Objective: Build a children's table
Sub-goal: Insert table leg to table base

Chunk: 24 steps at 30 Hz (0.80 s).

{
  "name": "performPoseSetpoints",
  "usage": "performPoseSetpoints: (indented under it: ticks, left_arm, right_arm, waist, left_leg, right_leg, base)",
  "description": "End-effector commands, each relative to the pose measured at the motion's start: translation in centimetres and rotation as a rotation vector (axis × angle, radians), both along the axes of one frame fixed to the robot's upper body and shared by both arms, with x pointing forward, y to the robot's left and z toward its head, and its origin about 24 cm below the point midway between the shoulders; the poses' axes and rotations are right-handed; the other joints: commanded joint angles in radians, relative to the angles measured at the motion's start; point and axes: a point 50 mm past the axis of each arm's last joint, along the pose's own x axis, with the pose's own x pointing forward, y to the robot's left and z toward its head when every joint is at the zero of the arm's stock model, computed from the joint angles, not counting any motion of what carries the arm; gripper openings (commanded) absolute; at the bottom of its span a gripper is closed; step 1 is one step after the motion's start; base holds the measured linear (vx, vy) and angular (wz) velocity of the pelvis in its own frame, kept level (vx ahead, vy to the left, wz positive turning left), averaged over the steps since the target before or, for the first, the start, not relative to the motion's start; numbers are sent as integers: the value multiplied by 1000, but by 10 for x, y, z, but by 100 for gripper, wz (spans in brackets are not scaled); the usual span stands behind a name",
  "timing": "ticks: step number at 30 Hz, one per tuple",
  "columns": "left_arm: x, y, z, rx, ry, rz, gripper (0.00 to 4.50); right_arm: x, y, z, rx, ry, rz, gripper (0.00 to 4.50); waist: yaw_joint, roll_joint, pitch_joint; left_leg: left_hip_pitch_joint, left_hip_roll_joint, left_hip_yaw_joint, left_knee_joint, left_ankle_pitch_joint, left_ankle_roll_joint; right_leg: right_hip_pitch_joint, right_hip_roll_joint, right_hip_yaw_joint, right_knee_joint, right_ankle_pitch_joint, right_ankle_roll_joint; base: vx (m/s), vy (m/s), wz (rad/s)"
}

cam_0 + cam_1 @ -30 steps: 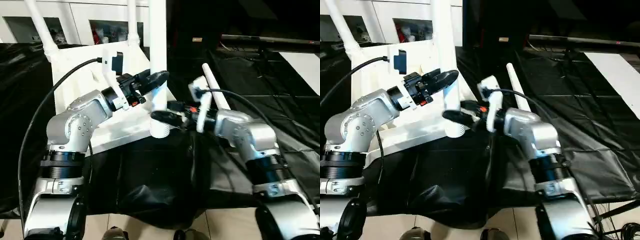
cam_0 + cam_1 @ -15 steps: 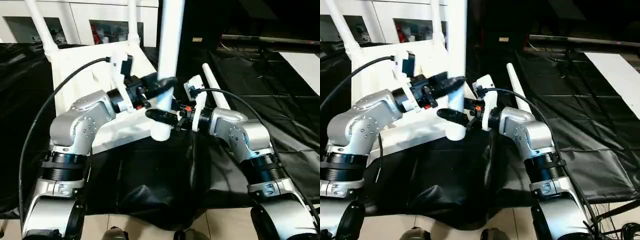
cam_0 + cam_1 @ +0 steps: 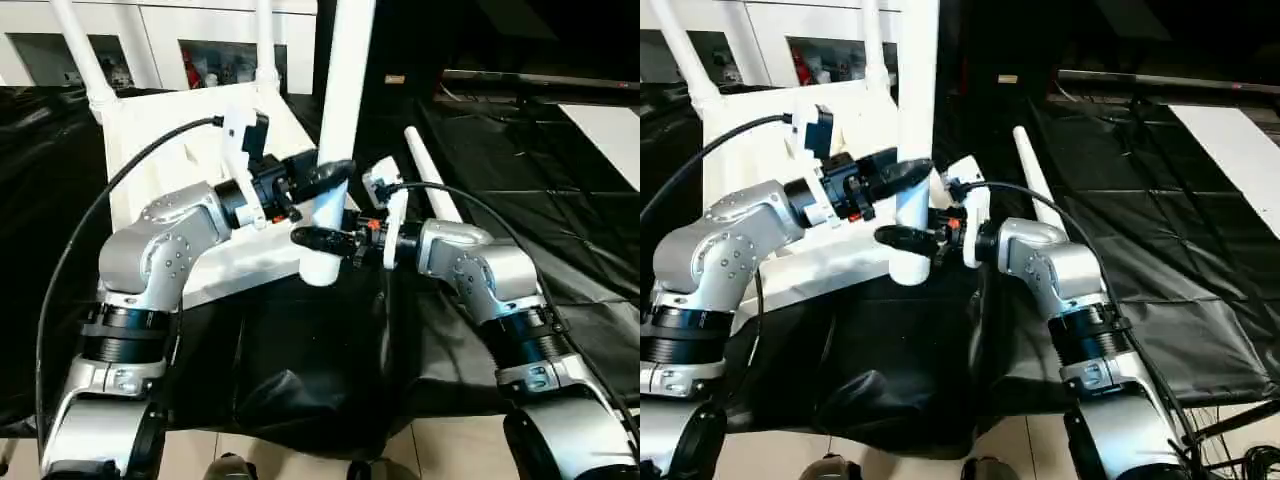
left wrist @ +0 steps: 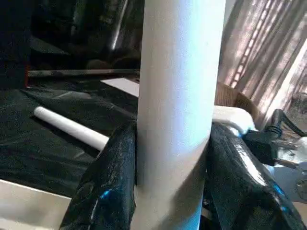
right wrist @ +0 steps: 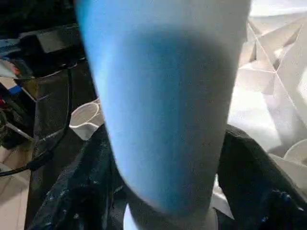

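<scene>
The children's table lies upside down: its white tabletop (image 3: pixel 150 112) shows its ribbed underside, and two white legs (image 3: pixel 82 48) (image 3: pixel 265 35) stand in its far corner sockets. At the near right corner a third leg (image 3: pixel 345 90) is held nearly upright, its foot free, its top leaning slightly right. My left gripper (image 3: pixel 330 172) is shut on this leg, whose sides touch both black fingers (image 4: pixel 110 182). Lower down, close to the leg's foot, my right gripper (image 3: pixel 318 238) grips the same leg (image 5: pixel 168 72) between its fingers (image 5: pixel 249 187). A loose leg (image 3: pixel 432 185) lies on the cloth to the right.
Black cloth (image 3: pixel 520 190) covers the work surface and hangs over its near edge. A white cabinet with glass doors (image 3: pixel 200 40) stands behind the tabletop. A flat white board (image 3: pixel 612 125) lies at the far right. Tiled floor (image 3: pixel 450 450) shows below.
My right gripper's fingers have closed in around the lower part of the leg. The left gripper and the leg's upper part have shifted right, tilting the leg slightly.
</scene>
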Motion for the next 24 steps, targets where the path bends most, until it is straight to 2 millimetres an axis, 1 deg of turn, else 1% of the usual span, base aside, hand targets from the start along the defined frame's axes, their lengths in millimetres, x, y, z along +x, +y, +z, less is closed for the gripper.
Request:
performPoseSetpoints:
  ticks: [1,3,6,7,12,13,14,15,17,18,19,21,23,24]
  left_arm:
    - [-4,-4,6,11,-41,-31,185]
    - [-4,-5,6,11,-41,-42,185]
    - [-4,-5,6,12,-42,-44,185]
    - [-4,-5,7,11,-44,-43,185]
    - [-4,-6,8,8,-47,-41,185]
    - [-4,-6,8,7,-47,-41,185]
    - [-4,-6,8,7,-49,-40,185]
    - [-3,-6,8,5,-50,-37,185]
    - [-2,-5,9,-3,-57,-23,185]
    - [1,-4,10,-36,-27,6,185]
    - [2,-4,10,-49,-15,15,185]
    - [2,-2,15,-121,-3,21,255]
    - [2,-2,18,-158,0,27,257]
    - [3,-1,18,-165,-2,30,268]
  right_arm:
    - [3,-2,7,-13,-25,4,249]
    - [3,-2,7,-13,-27,6,228]
    - [3,-2,7,-14,-28,8,216]
    - [3,-3,6,-13,-28,11,199]
    - [2,-3,6,-12,-28,13,189]
    - [2,-3,6,-12,-28,14,189]
    - [2,-3,6,-11,-28,15,189]
    - [2,-3,6,-11,-29,16,188]
    - [3,-3,5,-10,-32,15,188]
    - [3,-3,5,-8,-33,12,188]
    - [3,-3,6,-7,-34,10,188]
    - [4,-4,6,3,-35,-1,188]
    - [4,-4,7,10,-36,-7,187]
    - [4,-4,7,11,-37,-8,187]
  waist:
    - [2,6,-107]
    - [3,7,-107]
    - [3,7,-109]
    - [3,7,-108]
    - [3,6,-109]
    - [4,5,-113]
    - [4,6,-112]
    - [4,6,-114]
    - [4,6,-113]
    - [4,6,-114]
    - [5,3,-116]
    - [6,4,-116]
    - [5,2,-116]
    - [7,4,-116]
  left_leg:
    - [3,-1,7,-62,-83,3]
    - [3,0,7,-63,-85,6]
    - [3,0,7,-62,-84,5]
    - [3,0,7,-62,-84,5]
    - [1,-1,7,-61,-76,6]
    - [2,-1,7,-60,-74,6]
    - [2,-1,7,-61,-74,5]
    - [2,0,7,-60,-71,5]
    - [2,-1,7,-60,-71,6]
    - [2,0,7,-59,-70,5]
    - [1,-1,8,-58,-68,6]
    - [1,-1,8,-58,-64,6]
    - [-1,-3,8,-57,-67,7]
    - [1,-2,8,-57,-73,5]
  right_leg:
    - [85,-49,28,-65,-118,-198]
    - [85,-50,28,-65,-115,-202]
    - [86,-50,28,-65,-113,-203]
    - [86,-50,28,-65,-113,-203]
    - [88,-50,28,-63,-102,-206]
    - [89,-50,27,-62,-100,-206]
    - [88,-50,27,-62,-101,-206]
    - [88,-50,27,-61,-98,-207]
    - [89,-50,27,-61,-94,-208]
    - [89,-50,27,-60,-90,-209]
    - [91,-51,27,-60,-83,-212]
    - [91,-50,27,-59,-79,-214]
    - [91,-50,27,-60,-82,-217]
    - [90,-50,27,-62,-89,-219]
  base:
    - [0,0,0]
    - [0,0,0]
    - [0,0,0]
    - [0,0,0]
    - [0,0,0]
    - [0,0,0]
    - [0,0,0]
    - [0,0,0]
    - [0,0,0]
    - [0,0,0]
    - [0,0,0]
    - [0,0,0]
    - [0,0,0]
    - [0,0,0]
